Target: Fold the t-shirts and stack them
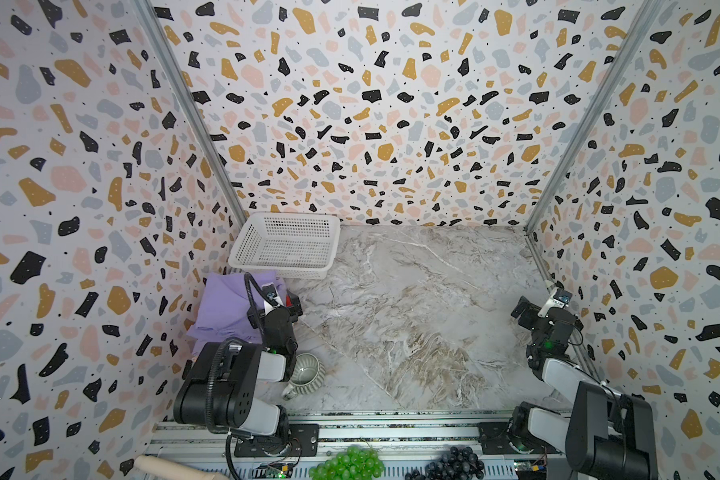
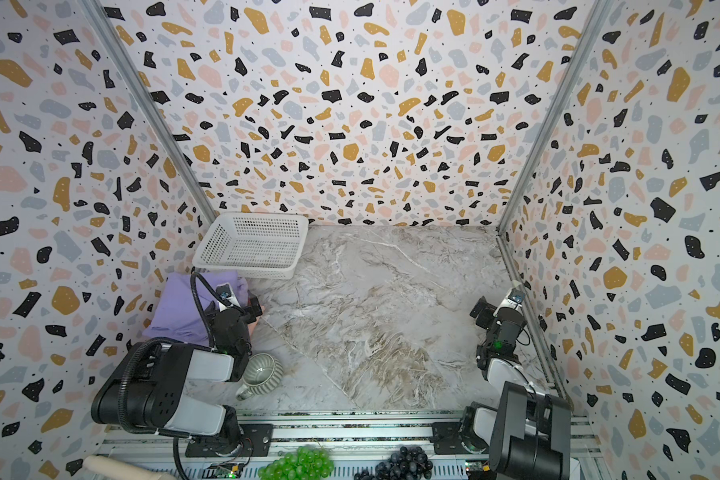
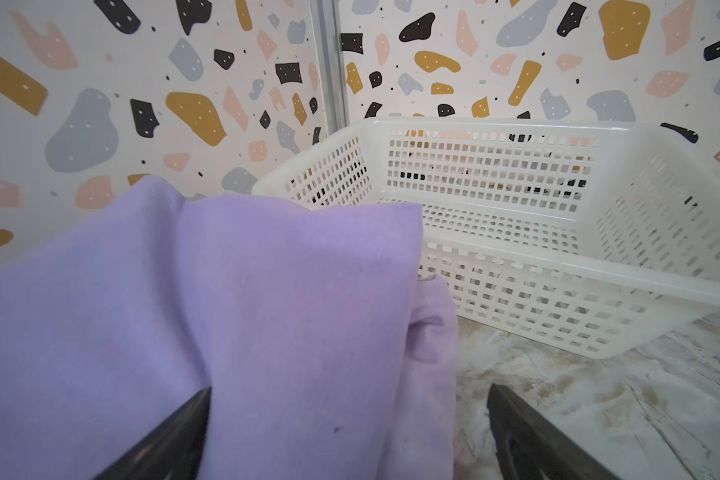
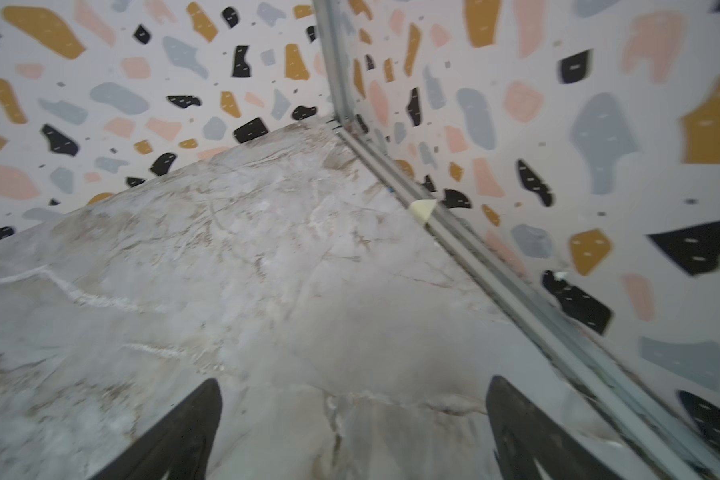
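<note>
Marble worktop (image 1: 412, 311) carries stacked lavender t-shirts (image 1: 225, 303) against the left wall, beside the white basket (image 1: 242, 245). Left wrist view shows left pincer (image 3: 350, 388) apart over them; right pincer (image 4: 354, 380) apart above bare marble. Only top views show the green mug (image 1: 308, 374).

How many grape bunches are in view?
2. The green bunch lies on the front rail near the middle; the dark bunch lies just right of it. Both are partly cropped.
</note>
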